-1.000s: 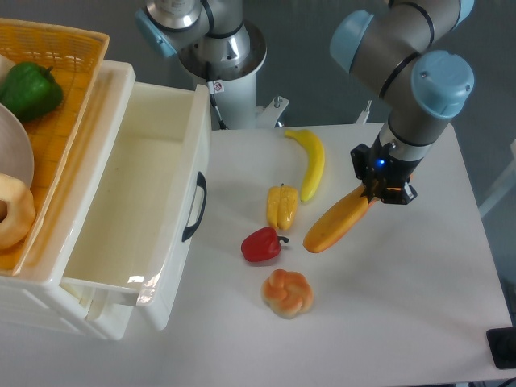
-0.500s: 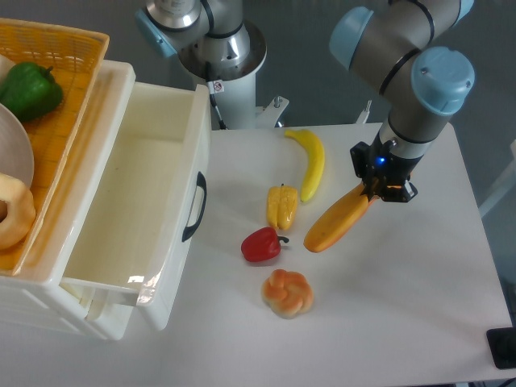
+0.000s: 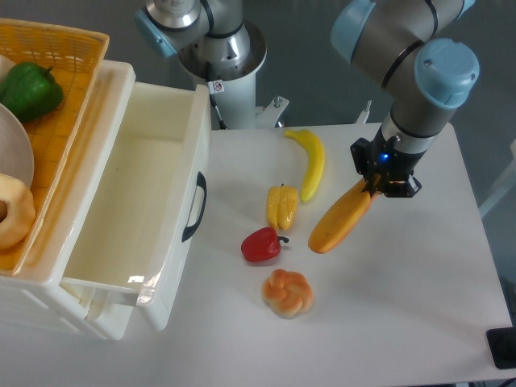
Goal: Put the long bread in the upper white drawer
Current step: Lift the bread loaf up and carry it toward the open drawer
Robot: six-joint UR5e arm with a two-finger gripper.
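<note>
- The gripper (image 3: 377, 187), right of the frame's centre, is clamped on the upper right end of the long bread (image 3: 341, 222).
- The long bread slants down and to the left from the claw; whether its lower end touches the white table (image 3: 419, 298) cannot be told.
- Just left of the loaf's upper part lies a yellow banana (image 3: 312, 162), running up toward the top centre.
- A yellow pepper (image 3: 281, 206) sits left of the loaf, with a red pepper (image 3: 261, 245) below it and a round knotted bun (image 3: 287, 293) lower still, near the bottom centre.
- The upper white drawer (image 3: 133, 210) stands pulled open in the left half of the frame, well apart from the loaf, its black handle (image 3: 194, 206) facing the peppers.
- A yellow woven basket (image 3: 50, 121) fills the upper left corner, holding a green pepper (image 3: 30, 90).
</note>
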